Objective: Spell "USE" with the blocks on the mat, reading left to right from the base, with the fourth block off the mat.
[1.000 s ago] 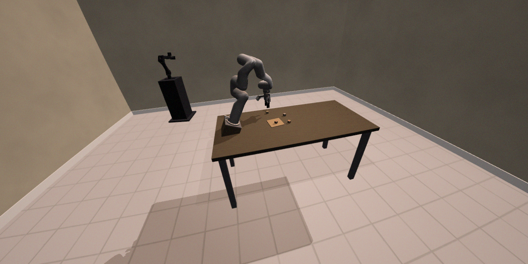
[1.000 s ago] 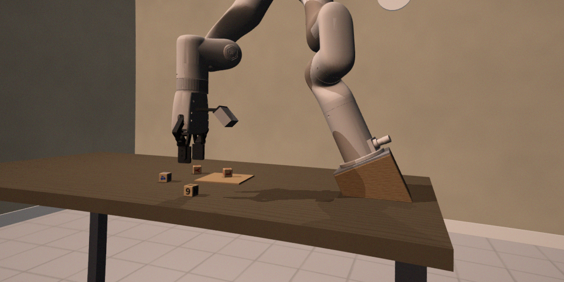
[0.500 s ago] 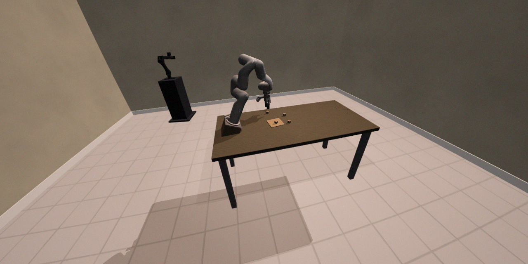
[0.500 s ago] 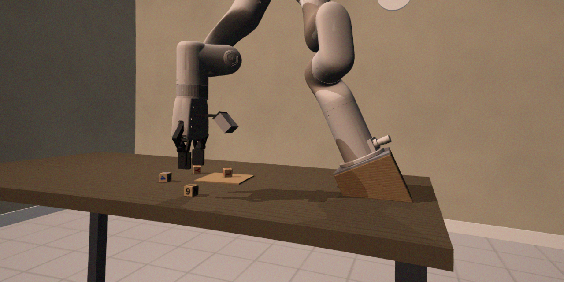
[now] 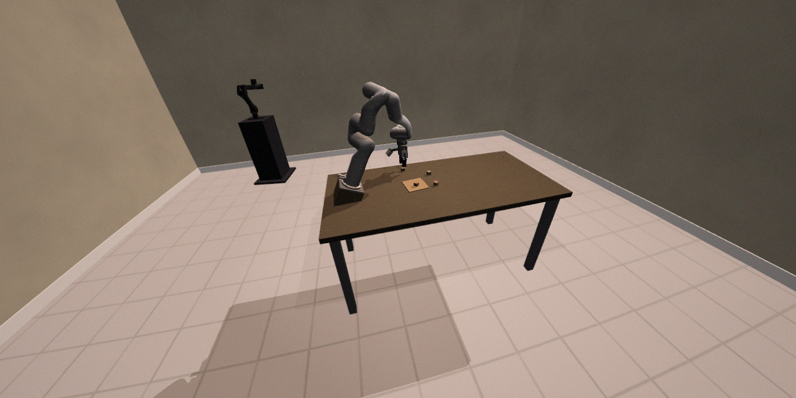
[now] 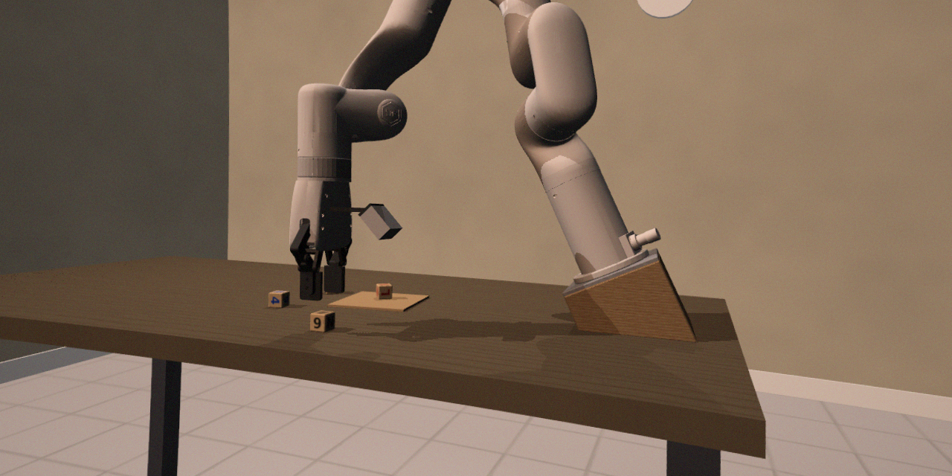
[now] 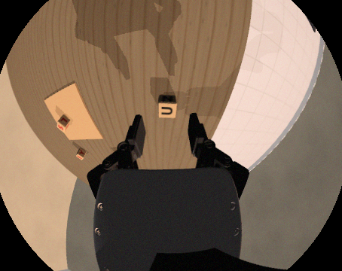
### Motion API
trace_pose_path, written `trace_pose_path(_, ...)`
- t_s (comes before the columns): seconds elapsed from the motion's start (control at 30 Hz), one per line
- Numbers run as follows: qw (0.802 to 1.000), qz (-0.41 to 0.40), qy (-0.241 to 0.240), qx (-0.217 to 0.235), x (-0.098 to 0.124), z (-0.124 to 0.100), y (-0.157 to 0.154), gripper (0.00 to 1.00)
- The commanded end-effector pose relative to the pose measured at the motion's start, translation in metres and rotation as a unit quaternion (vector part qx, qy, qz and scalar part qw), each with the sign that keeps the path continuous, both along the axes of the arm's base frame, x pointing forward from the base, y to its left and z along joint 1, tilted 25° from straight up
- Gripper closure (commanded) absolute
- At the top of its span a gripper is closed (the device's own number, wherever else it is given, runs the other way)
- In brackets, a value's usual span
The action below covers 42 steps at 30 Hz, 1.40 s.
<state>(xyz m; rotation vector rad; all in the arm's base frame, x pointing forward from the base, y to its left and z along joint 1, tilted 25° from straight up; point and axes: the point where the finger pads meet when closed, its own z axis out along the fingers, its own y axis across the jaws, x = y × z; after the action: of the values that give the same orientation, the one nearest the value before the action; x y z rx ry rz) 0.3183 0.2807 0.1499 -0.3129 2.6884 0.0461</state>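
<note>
High far corner, table-level side, downward wrist.

My gripper [image 7: 166, 122] hangs with its two dark fingers spread apart and nothing between them. Just beyond the tips, centred in the gap, a wooden block [image 7: 168, 110] with a dark U on its top face rests on the brown table [image 7: 212, 30]. To the left lies the tan mat [image 7: 83, 117], carrying one block [image 7: 64, 122]; another block [image 7: 80, 153] sits just off its edge.
</note>
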Motion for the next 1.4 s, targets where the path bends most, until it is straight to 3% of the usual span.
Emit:
trace_pose_path(0.0,1.000,0.000,-0.001,0.001,0.0030,-0.0043,0.0014,0.37)
trace_pose_path(1.37,1.000,0.000,-0.001,0.001,0.0068,-0.0127,0.0023,0.37)
